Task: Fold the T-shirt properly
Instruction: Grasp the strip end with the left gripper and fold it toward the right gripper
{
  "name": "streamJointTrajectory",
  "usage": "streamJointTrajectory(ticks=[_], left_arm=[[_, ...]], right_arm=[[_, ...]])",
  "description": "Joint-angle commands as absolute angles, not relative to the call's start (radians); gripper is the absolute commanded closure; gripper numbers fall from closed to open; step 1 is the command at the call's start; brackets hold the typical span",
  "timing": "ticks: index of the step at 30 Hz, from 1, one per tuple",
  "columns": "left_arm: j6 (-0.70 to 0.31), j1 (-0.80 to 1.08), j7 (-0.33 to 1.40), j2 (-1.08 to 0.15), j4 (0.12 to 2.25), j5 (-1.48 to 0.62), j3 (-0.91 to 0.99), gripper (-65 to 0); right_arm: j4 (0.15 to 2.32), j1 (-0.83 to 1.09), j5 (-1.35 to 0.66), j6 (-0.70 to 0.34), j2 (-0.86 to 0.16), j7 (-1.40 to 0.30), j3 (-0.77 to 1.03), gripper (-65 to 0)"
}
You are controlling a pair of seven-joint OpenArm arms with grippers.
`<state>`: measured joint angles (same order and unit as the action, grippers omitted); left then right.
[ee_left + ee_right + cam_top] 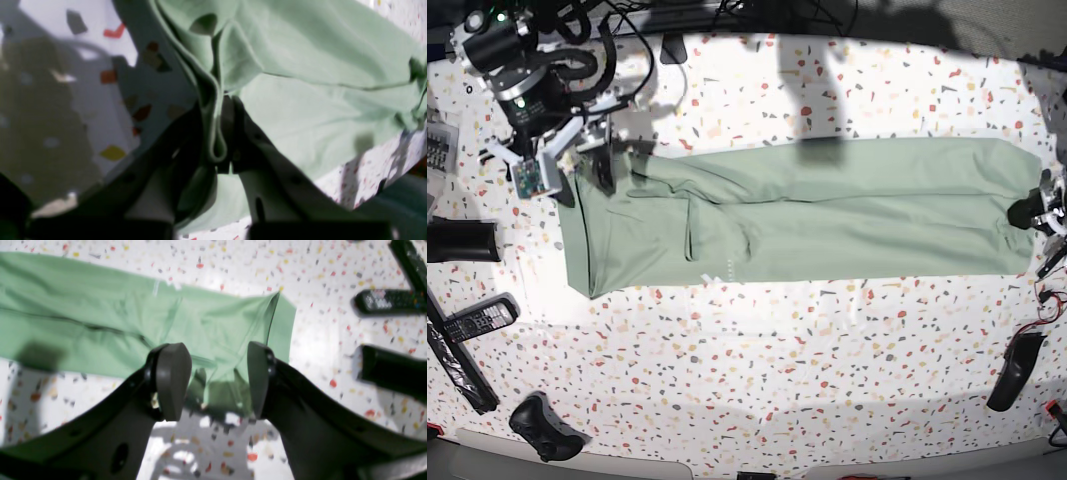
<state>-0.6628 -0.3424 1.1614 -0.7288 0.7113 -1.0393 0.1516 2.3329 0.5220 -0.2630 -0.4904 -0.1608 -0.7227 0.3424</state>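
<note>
Already the left tool point(224, 133) was clamped on a bunched edge of the T-shirt point(827, 210), which lay stretched long across the speckled surface point(777, 350) towards the right tool point(218, 380). That one hung open well above the far hem, gripping nothing. With so thin a pinch, I judged a pull might slip the hem free or drag the whole unpinned length askew.
</note>
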Motion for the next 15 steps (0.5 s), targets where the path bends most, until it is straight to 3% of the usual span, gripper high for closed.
streamJointTrajectory(ticks=[1,7,11,15], left_arm=[[-0.670,-0.365,1.156,-0.757,0.747,-1.059,0.159,0.0],[-0.670,-0.365,1.222,-0.728,0.892,-1.082,0.159,0.0],[-0.608,-0.365,1.361,-0.665,1.018,-1.082,0.158,0.0],[-0.598,-0.348,1.372,-0.583,1.148,-1.082,0.158,0.0]], right_arm=[[2.354,0.512,-0.273,-0.490,-0.166,-0.701,0.346,-29.0],[2.354,0.493,-0.273,-0.490,-0.166,-0.704,0.346,-29.0],[2.354,0.493,-0.273,-0.490,-0.166,-0.705,0.346,-29.0],[2.354,0.493,-0.273,-0.490,-0.165,-0.706,0.346,-29.0]])
